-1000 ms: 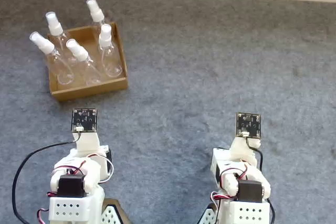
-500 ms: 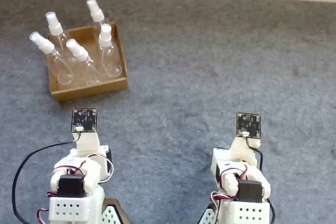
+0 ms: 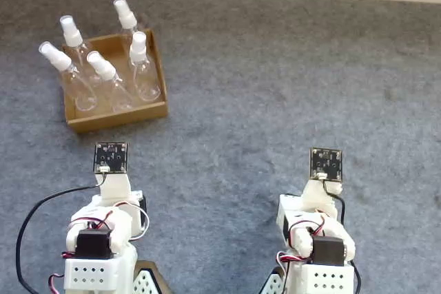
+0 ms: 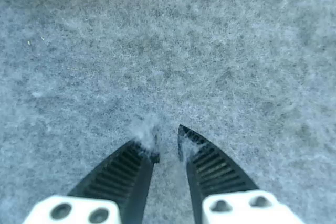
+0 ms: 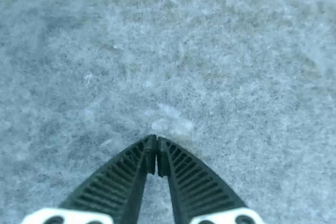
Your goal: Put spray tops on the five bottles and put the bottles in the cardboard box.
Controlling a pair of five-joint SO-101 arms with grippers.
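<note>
Brown and shallow, the cardboard box [image 3: 117, 116] sits on the grey carpet [image 3: 289, 74] toward the far left of the high view. All 5 spray bottles [image 3: 145, 77] stand in it, each wearing a white spray top [image 3: 138, 45]. By that layout the task looks complete, with nothing left to cap or carry.

If a bottle did need straightening, the box lies ahead of the left arm [image 3: 103, 232] and a little to its left, so that arm is plainly the nearer. The right arm [image 3: 317, 239] is well apart from it, across the carpet. The bottles' long axes run near upright (necks up, some leaning slightly), so a grasp would likely come from the side.

The left gripper [image 4: 168, 142] points at the carpet with its jaws parted by a narrow gap, holding nothing. The right gripper [image 5: 157, 148] has its jaws closed tip to tip, also empty.
</note>
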